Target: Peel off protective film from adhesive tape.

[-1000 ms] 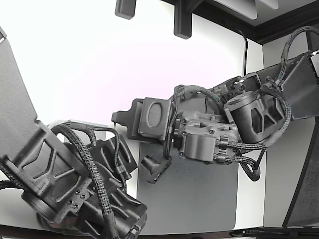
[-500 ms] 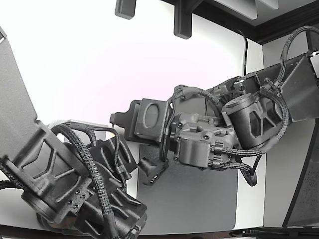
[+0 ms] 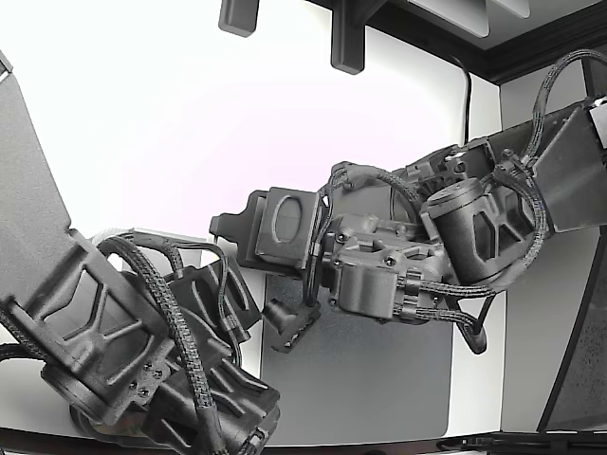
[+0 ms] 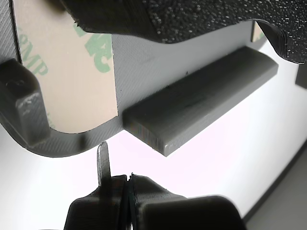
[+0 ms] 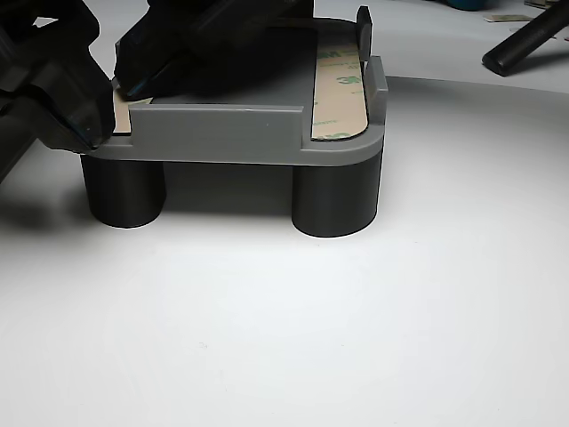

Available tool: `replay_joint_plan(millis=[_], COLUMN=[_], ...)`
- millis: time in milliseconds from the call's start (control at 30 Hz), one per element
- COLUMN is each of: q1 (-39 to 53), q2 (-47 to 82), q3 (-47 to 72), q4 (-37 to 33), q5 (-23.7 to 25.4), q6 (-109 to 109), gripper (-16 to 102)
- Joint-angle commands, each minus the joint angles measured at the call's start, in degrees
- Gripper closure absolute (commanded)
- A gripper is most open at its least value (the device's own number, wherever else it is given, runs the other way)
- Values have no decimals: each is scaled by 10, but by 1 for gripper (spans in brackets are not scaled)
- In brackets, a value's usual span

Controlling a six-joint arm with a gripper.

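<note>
Black printed plastic and braided cable fill the exterior view. One arm [image 3: 446,237] is seen reaching from the upper right of the frame toward the centre, over a dark grey mat [image 3: 379,379] on a white table [image 3: 142,123]. A second arm [image 3: 123,332] is seen occupying the lower left. Between them, near the centre, the gripper's small dark claw is visible; the tape cannot be made out in this view.

Wrist view: the gripper [image 4: 128,184] is seen at the lower middle of the frame, its two jaws pressed together with only a hairline seam between them. A thin grey sliver [image 4: 103,163] is seen rising just beside the seam; whether it is pinched there cannot be told. A grey fixture plate [image 4: 144,62] is seen above, carrying a raised bar [image 4: 201,100] and a beige film-covered tape strip [image 4: 67,76] with green lettering, at the upper left.

Other view: the same plate [image 5: 222,133] is shown standing on two dark cylindrical legs [image 5: 336,196] on the white surface. A tape strip [image 5: 342,89] with green print is seen lying along the plate's right end, beside an upright tab [image 5: 363,27]. A second beige strip end [image 5: 124,111] is seen at the plate's left edge, touched by dark arm parts [image 5: 53,80].
</note>
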Motion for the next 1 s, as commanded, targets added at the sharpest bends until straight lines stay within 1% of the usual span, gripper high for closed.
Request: replay_joint_plan(millis=[0, 967], q1=[-4, -4], q2=[13, 5], q3=[-11, -3], q4=[-3, -14], q5=[0, 1], q6=[0, 3], gripper=[97, 97])
